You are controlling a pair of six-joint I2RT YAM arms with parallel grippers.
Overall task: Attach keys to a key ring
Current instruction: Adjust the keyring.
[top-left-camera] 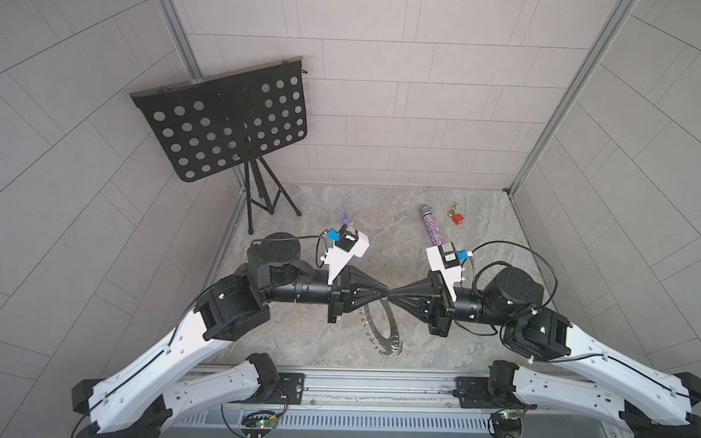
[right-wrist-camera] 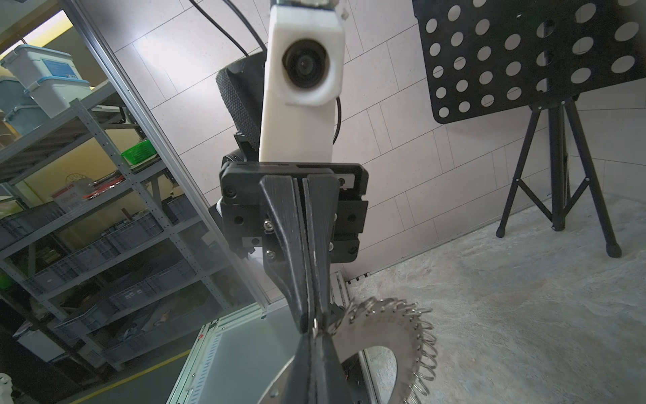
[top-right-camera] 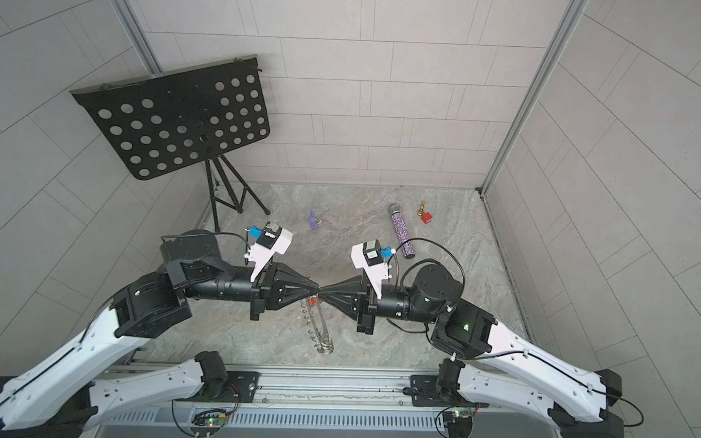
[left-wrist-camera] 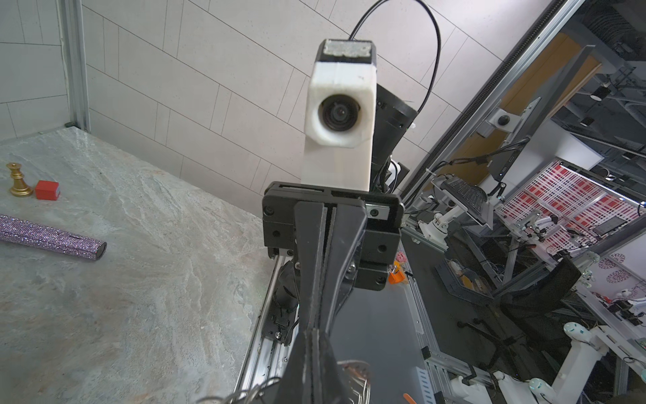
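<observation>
Above the table's [top-left-camera: 316, 339] middle, the left gripper [top-left-camera: 385, 293] and right gripper [top-left-camera: 392, 297] meet tip to tip, both clenched. The ring [right-wrist-camera: 381, 332] hangs on edge beneath them, clear of the table. I judge the left gripper pinches its upper rim; what the right one pinches is hidden by the fingers. The key's red tag [top-right-camera: 312, 301] shows just under the tips, against the ring's top edge; its blade is too small to make out.

The step looks like threading the key onto one wire loop. It calls for a steady left hold, small right wrist turns that follow the coil, and no pull that could twist the ring loose. Neighbouring loops crowd the target, and the tips block both wrist views.

The microphone [top-left-camera: 433, 229], cube [top-left-camera: 458, 219], chess piece [top-left-camera: 453, 209], purple figure [top-right-camera: 312, 220] and music stand [top-left-camera: 224, 123] lie well apart.
</observation>
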